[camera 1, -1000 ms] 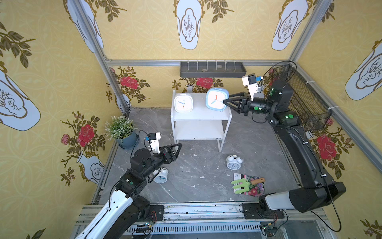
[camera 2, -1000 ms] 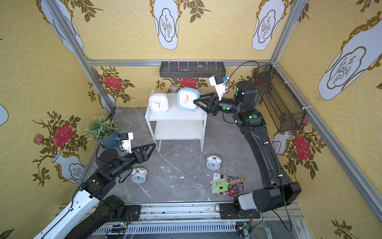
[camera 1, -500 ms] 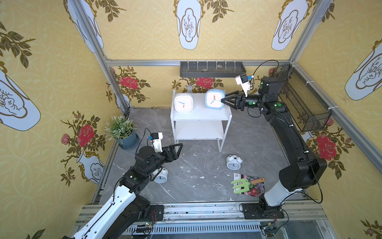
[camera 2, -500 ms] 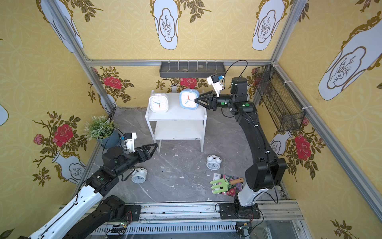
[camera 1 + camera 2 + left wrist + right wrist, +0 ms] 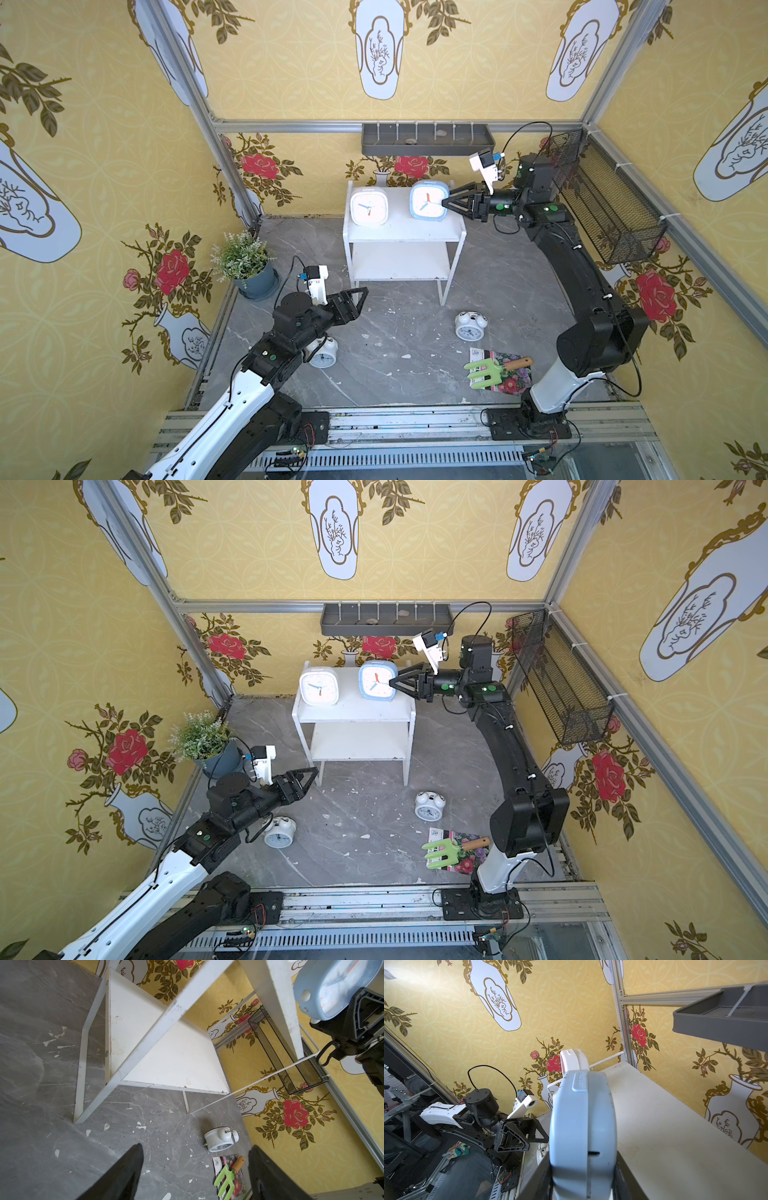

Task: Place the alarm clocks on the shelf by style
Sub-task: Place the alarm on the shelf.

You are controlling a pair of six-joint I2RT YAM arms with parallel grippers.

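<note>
The white two-tier shelf (image 5: 405, 235) stands at the back of the floor. On its top board a white rounded-square alarm clock (image 5: 369, 206) stands on the left. My right gripper (image 5: 446, 203) is shut on the light blue clock (image 5: 428, 201) at the board's right end. In the right wrist view the blue clock (image 5: 583, 1126) fills the space between the jaws. One twin-bell clock (image 5: 469, 326) lies on the floor right of the shelf's front leg. Another (image 5: 324, 353) is partly under my left arm. My left gripper (image 5: 361, 293) hovers open and empty in front of the shelf.
A potted plant (image 5: 245, 266) stands at the left wall. A green hand fork (image 5: 484, 372) lies on a seed packet at the front right. A grey wall tray (image 5: 426, 139) hangs above the shelf, and a black mesh basket (image 5: 602, 199) hangs on the right wall.
My right arm has swung its elbow back and carried the blue clock slightly left over the top board. The left gripper has crept a little towards the shelf.
</note>
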